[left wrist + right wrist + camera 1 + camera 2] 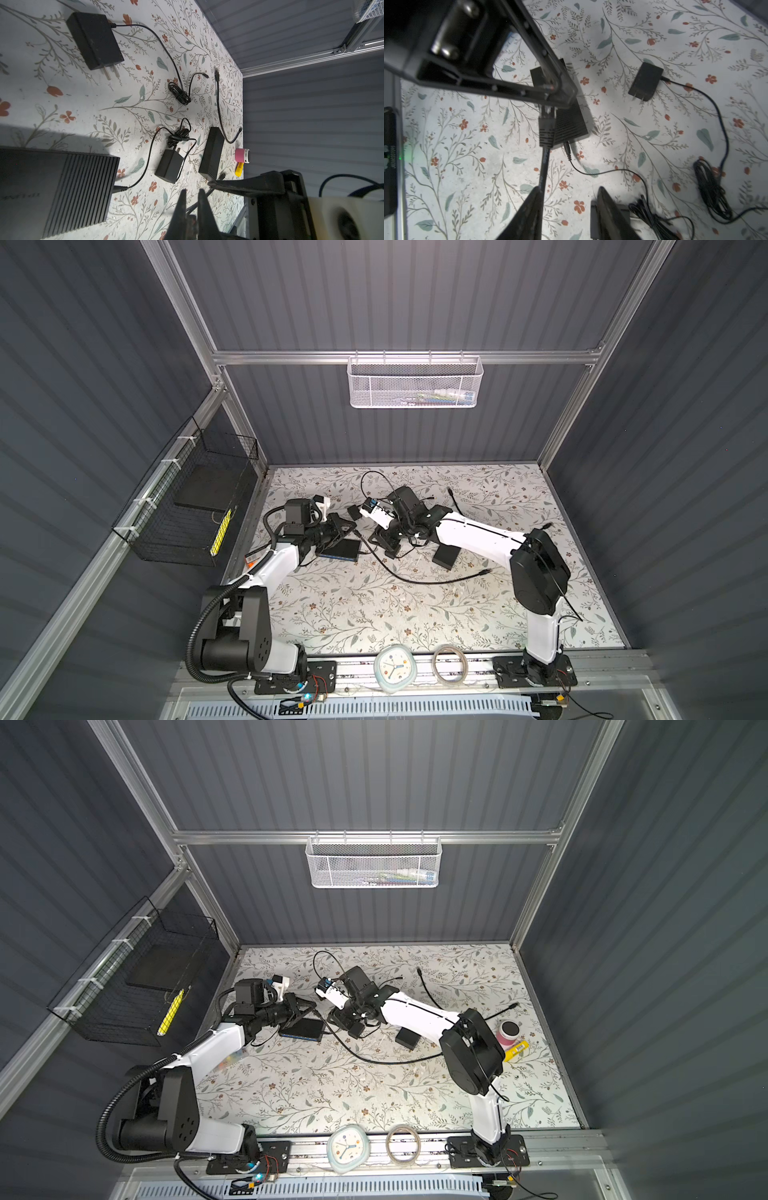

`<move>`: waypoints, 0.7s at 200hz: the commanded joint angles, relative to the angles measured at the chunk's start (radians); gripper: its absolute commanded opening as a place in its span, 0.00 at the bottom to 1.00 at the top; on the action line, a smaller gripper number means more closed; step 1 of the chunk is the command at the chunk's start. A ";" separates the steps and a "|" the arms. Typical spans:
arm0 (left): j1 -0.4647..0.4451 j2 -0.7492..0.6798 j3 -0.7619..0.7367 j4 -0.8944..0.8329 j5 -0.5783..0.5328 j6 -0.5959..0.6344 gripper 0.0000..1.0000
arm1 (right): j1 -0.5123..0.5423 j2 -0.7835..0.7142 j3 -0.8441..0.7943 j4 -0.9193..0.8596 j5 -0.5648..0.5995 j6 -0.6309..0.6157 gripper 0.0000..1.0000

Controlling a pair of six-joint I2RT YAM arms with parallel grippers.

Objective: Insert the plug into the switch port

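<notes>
- The table cover (374, 614) looks like a printed floral sheet, matt, scuffed and speckled in places.
- The switch box (62, 187) is matt black plastic, with part of its top cut into fine ribs.
- The plug (547, 128) has a ribbed black moulded boot and a clear plastic tip.
- Its cable (544, 166) wears a smooth, faintly shiny black jacket.
- The power adapter (94, 39) is dull black plastic with bare metal prongs.
- The frame rail (399, 357) is silvery metal with a satin sheen.
- The white basket (415, 383) is perforated mesh, seemingly painted metal.
- The wall panels (415, 294) are dark grey, ribbed and matt.
- The right arm's shell (473, 535) is smooth, glossy white plastic.
</notes>
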 commanded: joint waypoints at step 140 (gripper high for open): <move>-0.006 -0.037 -0.028 -0.006 0.026 0.004 0.07 | 0.009 0.132 0.163 0.057 -0.157 0.076 0.31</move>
